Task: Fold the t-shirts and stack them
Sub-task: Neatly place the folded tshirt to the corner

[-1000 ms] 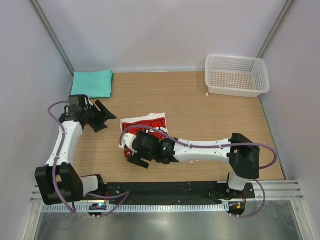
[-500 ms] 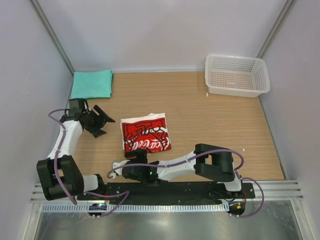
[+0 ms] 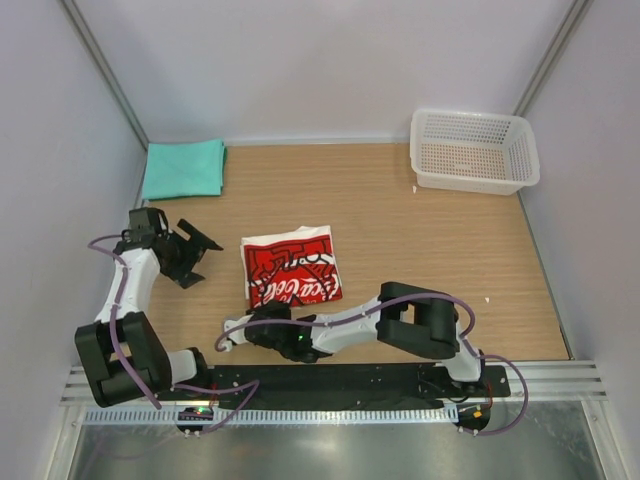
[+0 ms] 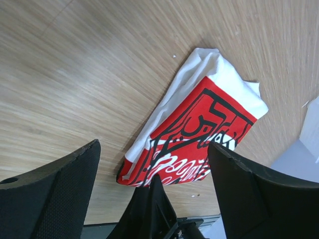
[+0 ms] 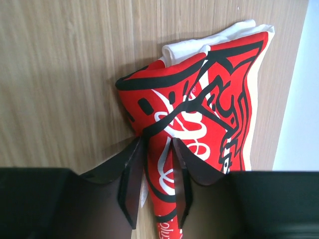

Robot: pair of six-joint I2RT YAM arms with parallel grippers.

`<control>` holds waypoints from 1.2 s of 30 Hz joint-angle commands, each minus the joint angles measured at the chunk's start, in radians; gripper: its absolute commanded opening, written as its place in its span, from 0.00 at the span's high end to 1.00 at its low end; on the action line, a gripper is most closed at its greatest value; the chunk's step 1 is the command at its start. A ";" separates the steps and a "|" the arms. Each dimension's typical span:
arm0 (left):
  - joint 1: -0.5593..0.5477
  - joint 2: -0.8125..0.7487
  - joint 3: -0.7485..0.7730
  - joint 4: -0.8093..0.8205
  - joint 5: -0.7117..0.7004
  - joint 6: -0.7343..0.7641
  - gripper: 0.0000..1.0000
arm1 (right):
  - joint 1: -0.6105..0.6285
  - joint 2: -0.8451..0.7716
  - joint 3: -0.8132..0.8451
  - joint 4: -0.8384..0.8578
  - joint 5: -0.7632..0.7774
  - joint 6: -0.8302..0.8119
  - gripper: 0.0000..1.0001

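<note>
The white t-shirt with the red print [image 3: 290,267] lies folded into a rough rectangle, print side up, about the middle of the wooden tabletop [image 3: 400,230]. White cloth shows along its far edge and down its left side. The plain teal-green t-shirt [image 3: 183,168] lies folded flat in the far left corner of the tabletop, well apart from the printed one, so the two are not stacked.

My left hand [image 3: 200,258] hangs over the tabletop to the left of the printed shirt, near it but not touching. Its fingers are spread wide and grasp nothing. Through that wrist's camera I see the printed shirt and bare wood in the wide gap between them.

My right arm is folded low along the near edge of the tabletop, and my right hand [image 5: 155,142] sits just beside the near left corner of the printed shirt, pointing toward it. Its fingers [image 5: 130,184] are drawn close, with only a narrow gap left, and red cloth shows in that gap. From the overhead view the hand reaches the near edge of the cloth. I cannot tell whether the fingers pinch the shirt's edge or merely reach it.

A white mesh basket [image 3: 472,113] stands in the far right corner, well apart from both shirts.
</note>
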 commanded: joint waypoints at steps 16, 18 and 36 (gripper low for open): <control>0.009 0.167 -0.184 0.485 0.384 -0.115 0.00 | -0.163 -0.208 0.052 -0.127 -0.248 0.099 0.98; -0.009 0.213 -0.177 0.495 0.395 -0.116 0.00 | -0.179 -0.222 0.049 -0.134 -0.260 0.114 0.99; -0.141 0.407 -0.223 0.822 0.415 -0.364 0.00 | -0.237 -0.285 0.080 -0.132 -0.288 0.157 0.98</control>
